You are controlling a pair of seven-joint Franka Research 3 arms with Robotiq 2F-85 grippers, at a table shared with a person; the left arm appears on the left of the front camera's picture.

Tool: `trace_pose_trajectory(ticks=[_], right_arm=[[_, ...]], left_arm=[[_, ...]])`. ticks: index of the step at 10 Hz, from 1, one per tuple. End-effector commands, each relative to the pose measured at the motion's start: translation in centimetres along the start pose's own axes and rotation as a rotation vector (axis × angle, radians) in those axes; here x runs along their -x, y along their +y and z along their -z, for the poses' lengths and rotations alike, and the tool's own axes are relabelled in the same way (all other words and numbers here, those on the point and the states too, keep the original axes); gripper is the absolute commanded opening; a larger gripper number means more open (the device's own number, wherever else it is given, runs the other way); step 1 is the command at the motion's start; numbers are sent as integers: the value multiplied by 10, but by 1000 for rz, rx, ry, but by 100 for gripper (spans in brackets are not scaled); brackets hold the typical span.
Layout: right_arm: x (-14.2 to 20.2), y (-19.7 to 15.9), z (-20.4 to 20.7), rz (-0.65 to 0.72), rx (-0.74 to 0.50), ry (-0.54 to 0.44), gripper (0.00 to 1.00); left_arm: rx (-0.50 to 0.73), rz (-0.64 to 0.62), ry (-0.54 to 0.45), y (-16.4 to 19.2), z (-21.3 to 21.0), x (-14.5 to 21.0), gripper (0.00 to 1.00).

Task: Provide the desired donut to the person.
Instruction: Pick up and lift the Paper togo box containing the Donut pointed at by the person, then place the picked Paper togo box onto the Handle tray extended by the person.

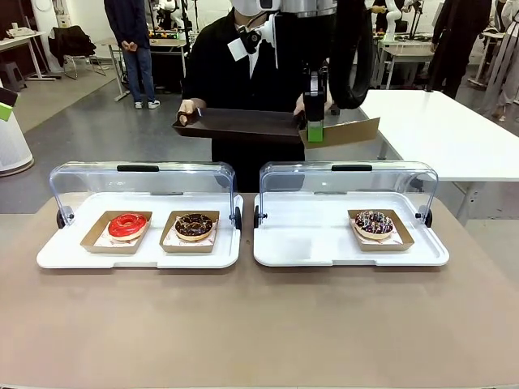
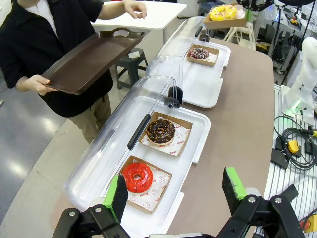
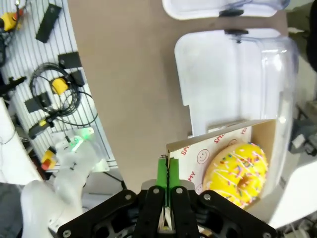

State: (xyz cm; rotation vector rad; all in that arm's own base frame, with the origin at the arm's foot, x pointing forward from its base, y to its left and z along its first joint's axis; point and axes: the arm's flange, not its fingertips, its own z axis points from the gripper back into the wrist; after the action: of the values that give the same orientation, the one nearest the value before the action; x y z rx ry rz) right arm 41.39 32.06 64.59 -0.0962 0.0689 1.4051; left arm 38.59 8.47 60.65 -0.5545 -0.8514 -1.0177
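Delivering phase of the handover: the right claw [image 3: 166,168] is clamped shut on one side wall of a cardboard boat [image 1: 350,131], w/ the yellow donut [image 3: 237,171] lying in the boat just beside the pads. In the front view the boat hangs off the claw's right side, raised above and beyond the table. The brown serving tray [image 1: 239,126] held by the person [image 1: 223,73] extends from the claw's left. Their edges overlap in that view, but contact cannot be confirmed, and the left wrist view suggests the boat is apart from the tray. Step in hand, by judgement: transfer is nearly done, placement not yet made. The next move calls for shifting the boat toward the claw's left until it is fully over the tray, lowering it level so the donut does not slide, then releasing only once the base rests flat. The left claw [image 2: 175,174] hovers w/ jaws spread wide and nothing between them. Below it lies the red donut [image 2: 137,177], w/ the chocolate donut [image 2: 160,131] farther ahead, both in their display tray [image 2: 198,126].
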Motion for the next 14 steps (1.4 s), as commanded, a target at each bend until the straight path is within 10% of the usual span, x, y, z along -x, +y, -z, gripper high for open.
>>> trace_pose_trajectory(ticks=[1, 14], right_arm=[[6, 15, -5, -2, 16, 5, 0], [6, 15, -5, -2, 16, 5, 0]], left_arm=[[1, -3, -14, 0, 1, -1, 100], [1, -3, -14, 0, 1, -1, 100]])
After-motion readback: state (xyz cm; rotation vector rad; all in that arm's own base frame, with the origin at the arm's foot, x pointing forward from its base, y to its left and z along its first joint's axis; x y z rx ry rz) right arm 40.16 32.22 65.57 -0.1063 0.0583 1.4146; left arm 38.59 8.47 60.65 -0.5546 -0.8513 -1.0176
